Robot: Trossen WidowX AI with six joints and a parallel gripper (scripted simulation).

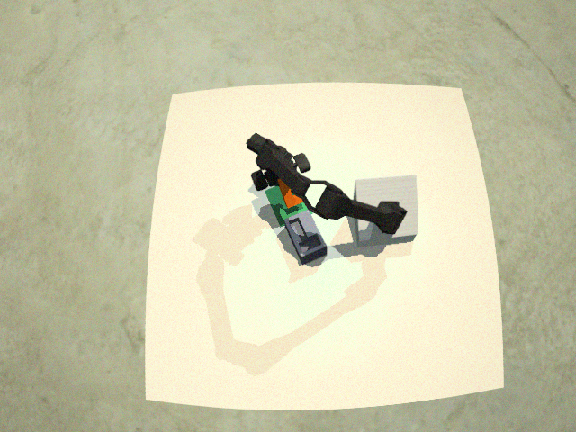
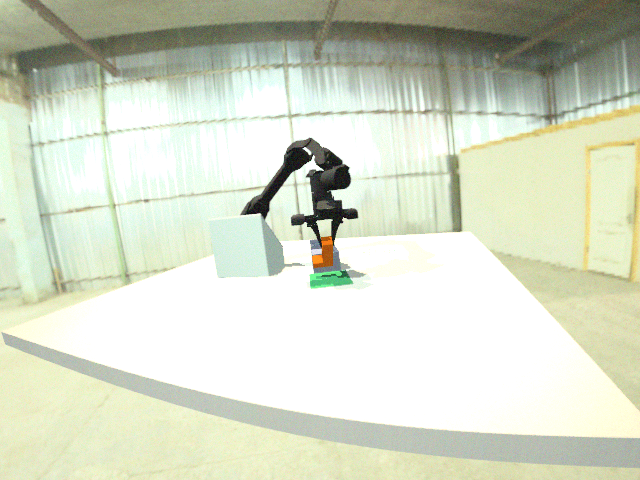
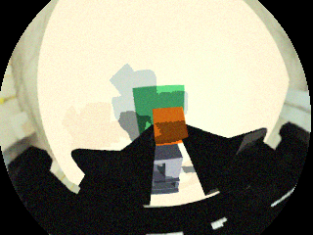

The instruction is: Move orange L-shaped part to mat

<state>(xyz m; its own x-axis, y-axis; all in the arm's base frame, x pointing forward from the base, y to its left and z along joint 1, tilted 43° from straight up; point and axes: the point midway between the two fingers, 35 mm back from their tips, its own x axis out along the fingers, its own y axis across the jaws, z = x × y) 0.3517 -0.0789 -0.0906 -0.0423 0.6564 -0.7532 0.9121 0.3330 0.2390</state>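
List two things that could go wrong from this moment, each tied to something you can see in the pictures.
1. The hand pinches only the top end of the part, which hangs upright; set down like this, it may topple instead of lying flat, top side up.
2. The mat is small and sits right by the tray; a release slightly off could leave the part overhanging the mat or resting on the tray.
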